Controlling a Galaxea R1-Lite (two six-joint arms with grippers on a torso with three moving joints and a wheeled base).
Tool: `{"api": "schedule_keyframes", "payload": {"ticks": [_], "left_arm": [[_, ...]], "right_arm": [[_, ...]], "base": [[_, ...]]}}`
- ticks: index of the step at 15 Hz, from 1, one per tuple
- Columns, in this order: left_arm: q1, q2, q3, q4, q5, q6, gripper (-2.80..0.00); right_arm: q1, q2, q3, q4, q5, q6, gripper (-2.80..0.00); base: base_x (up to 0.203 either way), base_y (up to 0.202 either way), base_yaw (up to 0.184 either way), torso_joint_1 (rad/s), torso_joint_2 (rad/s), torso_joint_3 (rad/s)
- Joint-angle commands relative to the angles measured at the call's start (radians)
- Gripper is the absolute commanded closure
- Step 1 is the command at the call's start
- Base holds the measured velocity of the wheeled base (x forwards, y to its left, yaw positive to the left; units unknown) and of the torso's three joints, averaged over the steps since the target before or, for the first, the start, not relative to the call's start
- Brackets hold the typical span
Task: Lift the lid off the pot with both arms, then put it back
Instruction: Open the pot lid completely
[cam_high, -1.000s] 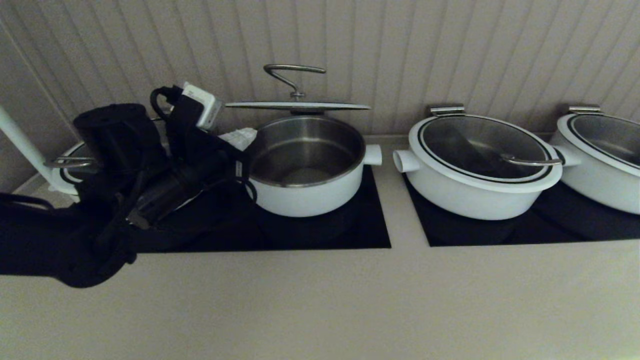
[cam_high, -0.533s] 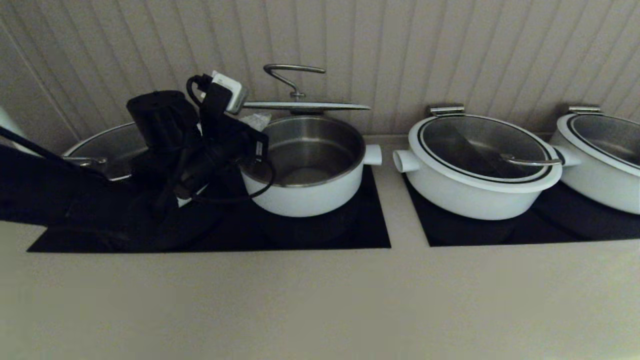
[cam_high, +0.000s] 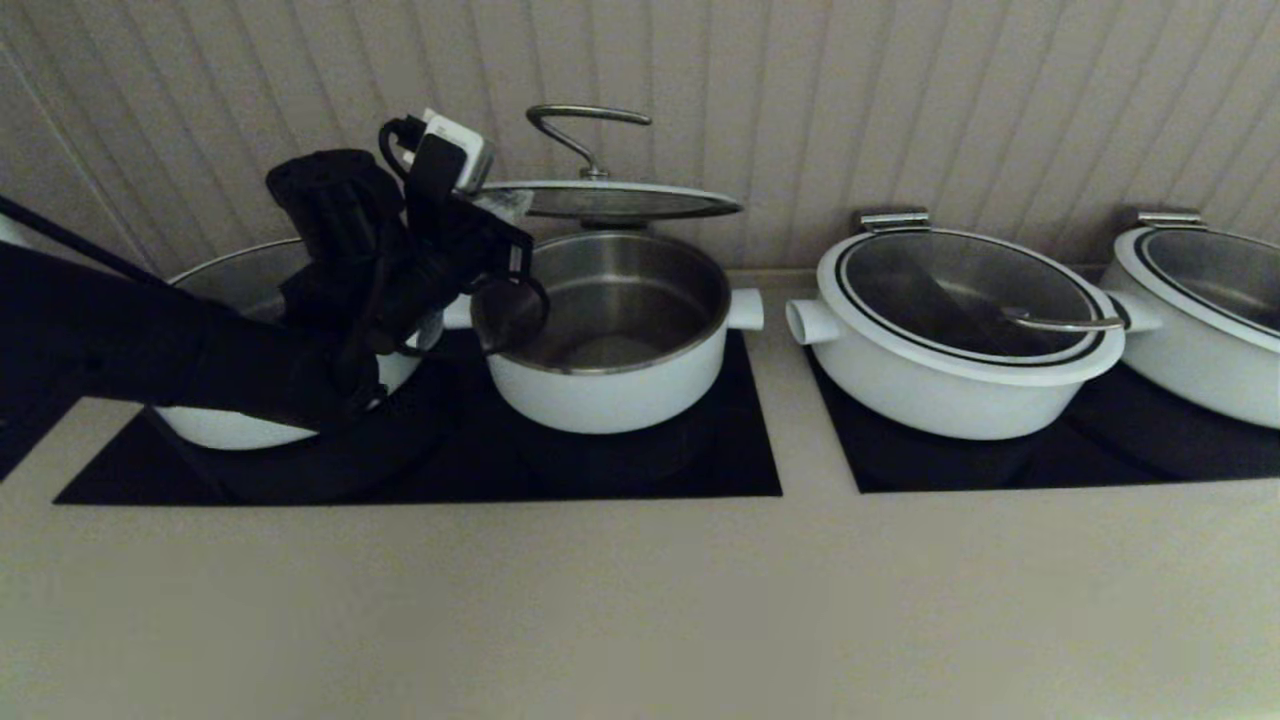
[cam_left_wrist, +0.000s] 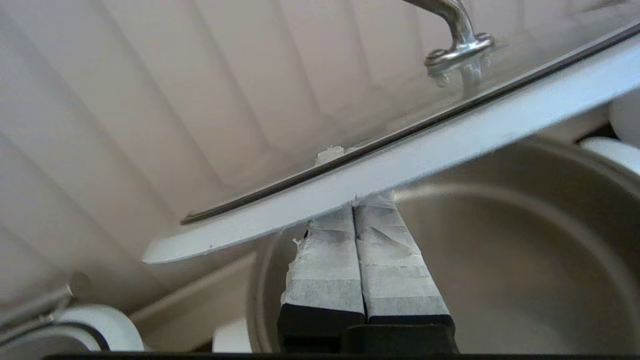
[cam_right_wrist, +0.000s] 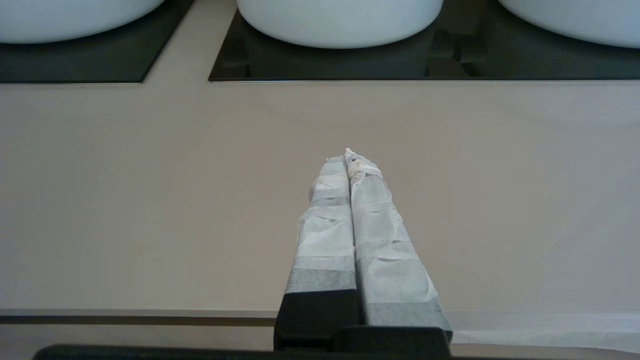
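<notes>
The small deep white pot (cam_high: 610, 395) stands open on the left black hob. Its glass lid (cam_high: 610, 200) with the curved steel handle (cam_high: 585, 125) hovers above it, tilted, with its front edge highest. My left gripper (cam_high: 497, 203) is shut, and its taped fingertips (cam_left_wrist: 372, 210) press up under the lid's white rim (cam_left_wrist: 450, 135) at the left edge, above the pot's steel inside (cam_left_wrist: 525, 260). My right gripper (cam_right_wrist: 348, 156) is shut and empty, low over the bare counter in front of the hobs, out of the head view.
A wider white pot (cam_high: 230, 430) sits at the left, partly behind my left arm. Two wide lidded white pots (cam_high: 960, 380) (cam_high: 1210, 360) stand on the right hob (cam_high: 900, 470). The ribbed wall (cam_high: 800, 100) is close behind. The beige counter (cam_high: 640, 600) runs along the front.
My left arm has swung right and up to the lid's left edge. The lid, already open before, has risen further at the front.
</notes>
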Motion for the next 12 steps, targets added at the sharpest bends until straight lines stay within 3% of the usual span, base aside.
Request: {"api": "schedule_keyframes", "payload": {"ticks": [1, 8, 12], "left_arm": [[0.002, 0.007, -0.068, 0.024, 0.001, 0.002, 0.0], [0.002, 0.051, -0.285, 0.094, 0.001, 0.02, 0.0], [0.002, 0.067, -0.347, 0.105, 0.001, 0.02, 0.0]], "right_arm": [[0.0, 0.0, 0.0, 0.0, 0.0, -0.001, 0.0], [0.0, 0.0, 0.0, 0.0, 0.0, -0.001, 0.0], [0.0, 0.0, 0.0, 0.0, 0.0, -0.001, 0.0]], "base": [[0.0, 0.0, 0.0, 0.0, 0.0, 0.0], [0.0, 0.0, 0.0, 0.0, 0.0, 0.0], [0.0, 0.0, 0.0, 0.0, 0.0, 0.0]]}}
